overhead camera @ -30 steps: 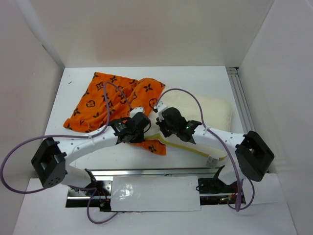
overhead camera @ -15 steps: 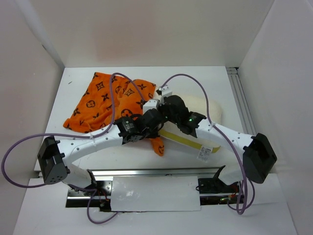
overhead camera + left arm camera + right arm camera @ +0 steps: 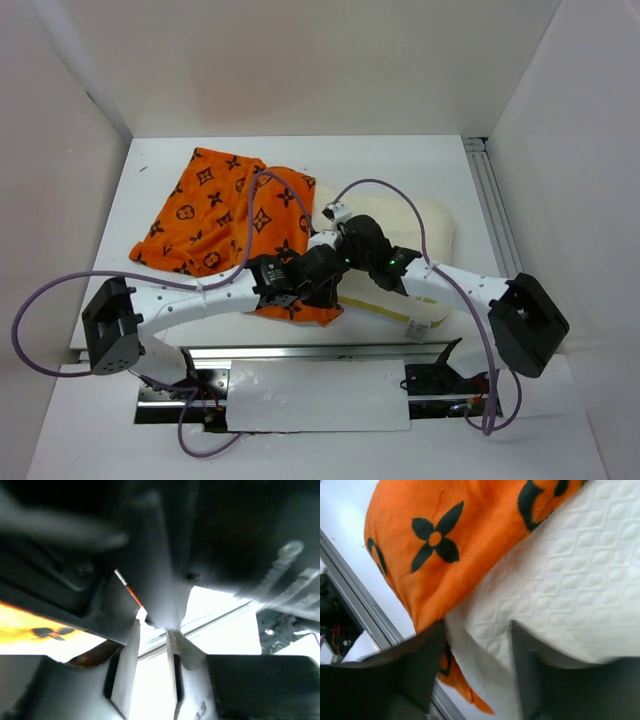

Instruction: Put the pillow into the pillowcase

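The orange pillowcase (image 3: 215, 210) with dark brown motifs lies crumpled from the back left to the table's middle, and its near end drapes over the left end of the cream-white pillow (image 3: 425, 225). My left gripper (image 3: 322, 272) sits at that near end; its jaws (image 3: 153, 630) stand open with nothing between them. My right gripper (image 3: 333, 238) crosses just behind it. In the right wrist view it (image 3: 475, 645) is open, with a fold of the quilted pillow (image 3: 570, 570) lying between its dark fingers (image 3: 420, 665) and the pillowcase (image 3: 435, 540) overlapping the pillow.
A metal rail (image 3: 300, 352) runs along the near table edge and shows in the wrist views. Another rail (image 3: 495, 210) lines the right side. White walls close in the left, back and right. Purple cables loop over both arms.
Both grippers were shut and now stand open. The arms rose a little, and the pillowcase's near end now lies spread over the pillow's left end.
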### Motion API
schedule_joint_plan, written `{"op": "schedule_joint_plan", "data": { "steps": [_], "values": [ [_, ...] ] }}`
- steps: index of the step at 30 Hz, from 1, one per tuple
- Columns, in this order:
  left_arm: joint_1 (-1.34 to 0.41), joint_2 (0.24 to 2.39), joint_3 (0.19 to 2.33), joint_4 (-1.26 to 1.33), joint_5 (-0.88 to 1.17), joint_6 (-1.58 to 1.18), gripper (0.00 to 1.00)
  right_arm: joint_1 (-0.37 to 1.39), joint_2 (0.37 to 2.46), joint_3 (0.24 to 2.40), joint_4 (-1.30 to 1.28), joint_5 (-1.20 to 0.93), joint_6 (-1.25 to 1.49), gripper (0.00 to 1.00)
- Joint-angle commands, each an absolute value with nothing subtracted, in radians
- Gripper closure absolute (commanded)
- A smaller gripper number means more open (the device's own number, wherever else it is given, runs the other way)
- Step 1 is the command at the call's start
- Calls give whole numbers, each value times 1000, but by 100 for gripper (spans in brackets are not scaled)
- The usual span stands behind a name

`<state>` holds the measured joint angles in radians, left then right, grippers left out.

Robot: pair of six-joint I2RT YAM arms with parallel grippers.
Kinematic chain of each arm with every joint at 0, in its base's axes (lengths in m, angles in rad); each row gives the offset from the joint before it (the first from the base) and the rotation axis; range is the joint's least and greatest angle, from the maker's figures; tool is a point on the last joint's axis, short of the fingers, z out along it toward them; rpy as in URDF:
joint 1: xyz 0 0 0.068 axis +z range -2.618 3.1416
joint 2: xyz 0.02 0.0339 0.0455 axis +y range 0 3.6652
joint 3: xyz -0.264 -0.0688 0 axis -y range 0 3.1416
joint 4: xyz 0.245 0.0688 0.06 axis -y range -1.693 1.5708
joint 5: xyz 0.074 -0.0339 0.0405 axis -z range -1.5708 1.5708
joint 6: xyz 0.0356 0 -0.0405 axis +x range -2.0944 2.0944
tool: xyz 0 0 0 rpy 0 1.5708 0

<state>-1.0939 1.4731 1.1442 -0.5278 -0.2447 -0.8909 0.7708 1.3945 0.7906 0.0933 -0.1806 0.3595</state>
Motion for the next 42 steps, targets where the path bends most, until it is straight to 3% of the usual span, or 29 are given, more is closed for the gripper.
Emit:
{"op": "schedule_joint_plan", "data": {
  "steps": [1, 5, 8, 9, 17, 23, 29, 35, 42],
  "values": [
    [-1115, 1418, 1143, -609, -216, -910, 43, 741, 1263, 871, 76, -158, 331, 32],
    [-1115, 1352, 1120, -652, -245, -922, 14, 700, 1195, 890, -93, -7, 322, 15],
    [-1106, 1321, 1153, -683, -276, -911, 9, 635, 1160, 899, -166, 34, 322, 12],
    [-1082, 1321, 1196, -721, -291, -911, 0, 617, 1160, 910, -176, 49, 322, 9],
    [-801, 1512, 1553, -857, -362, -708, 0, 367, 1270, 1044, -198, 15, 198, 1],
    [-687, 1868, 1926, -836, -428, -438, 5, 200, 1437, 1158, -155, -239, 97, 1],
    [-592, 2152, 2277, -894, -339, -299, 13, 167, 1555, 1195, -83, -402, -163, 5],
    [-583, 2243, 2264, -822, -406, -219, 14, 158, 1695, 1308, -126, -517, -269, 6],
    [-583, 2299, 2264, -813, -440, -210, 31, 167, 1813, 1377, -121, -563, -301, 6]
  ]
}}
